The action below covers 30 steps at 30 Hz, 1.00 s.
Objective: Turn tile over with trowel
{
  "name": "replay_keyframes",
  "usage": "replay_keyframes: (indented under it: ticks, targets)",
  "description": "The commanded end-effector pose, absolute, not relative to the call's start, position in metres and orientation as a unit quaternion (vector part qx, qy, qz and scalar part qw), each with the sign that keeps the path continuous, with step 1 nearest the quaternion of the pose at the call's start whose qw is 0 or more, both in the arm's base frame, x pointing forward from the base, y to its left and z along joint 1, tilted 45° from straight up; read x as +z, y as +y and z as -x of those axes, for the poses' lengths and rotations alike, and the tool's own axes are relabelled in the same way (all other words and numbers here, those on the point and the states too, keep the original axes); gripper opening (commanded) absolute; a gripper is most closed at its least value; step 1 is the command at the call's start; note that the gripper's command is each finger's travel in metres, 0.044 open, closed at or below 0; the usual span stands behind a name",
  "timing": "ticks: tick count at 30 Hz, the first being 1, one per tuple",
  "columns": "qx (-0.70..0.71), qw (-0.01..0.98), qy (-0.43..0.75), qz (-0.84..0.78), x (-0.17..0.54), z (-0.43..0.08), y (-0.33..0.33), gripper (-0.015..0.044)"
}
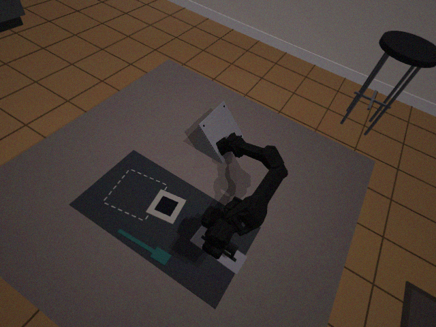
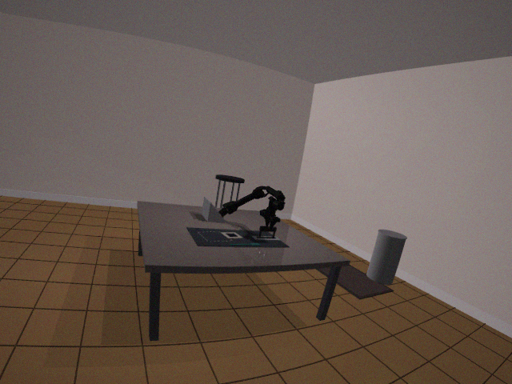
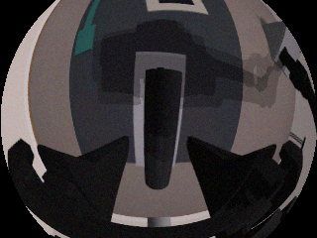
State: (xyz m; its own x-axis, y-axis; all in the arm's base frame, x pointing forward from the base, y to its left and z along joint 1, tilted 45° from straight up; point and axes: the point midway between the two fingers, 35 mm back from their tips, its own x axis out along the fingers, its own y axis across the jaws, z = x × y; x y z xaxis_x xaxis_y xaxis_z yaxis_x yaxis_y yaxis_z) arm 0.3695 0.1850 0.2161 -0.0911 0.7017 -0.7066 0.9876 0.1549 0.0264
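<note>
The tile (image 1: 166,206) (image 2: 231,234) (image 3: 178,8) lies flat on the dark mat (image 1: 84,204), dark square up. Its left part overlaps the right side of the dashed outline (image 1: 131,170). A trowel with a flat grey blade (image 1: 239,263) (image 3: 160,59) and a raised black handle (image 3: 162,101) rests on the mat's right part. My gripper (image 3: 158,141) (image 2: 269,224) is open and points down over the trowel. In the wrist view its fingertips stand on both sides of the handle, with gaps showing. Whether they reach down to handle height is unclear.
A teal flat tool (image 1: 161,256) (image 2: 248,244) (image 3: 85,41) with a long thin handle lies along the mat's front edge. A tilted grey panel (image 1: 216,122) (image 2: 210,211) stands behind the mat at the arm's mounted end. A stool (image 1: 408,49) and a grey bin (image 2: 386,256) stand off the table.
</note>
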Motion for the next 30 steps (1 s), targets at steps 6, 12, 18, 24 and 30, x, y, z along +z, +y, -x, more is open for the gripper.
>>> replay_keyframes:
  ticks: [6, 12, 18, 24, 30]
  targets:
    - [-0.249, 0.293, 0.699, -0.603, 0.2061, -0.3672, 0.1935, 0.0270]
    - [-0.249, 0.293, 0.699, -0.603, 0.2059, -0.3672, 0.1937, 0.0139]
    - [-0.249, 0.293, 0.699, -0.603, 0.2059, -0.3672, 0.1937, 0.0130]
    - [-0.249, 0.293, 0.699, -0.603, 0.2059, -0.3672, 0.1937, 0.0130]
    - [-0.249, 0.293, 0.699, -0.603, 0.2059, -0.3672, 0.1937, 0.0130]
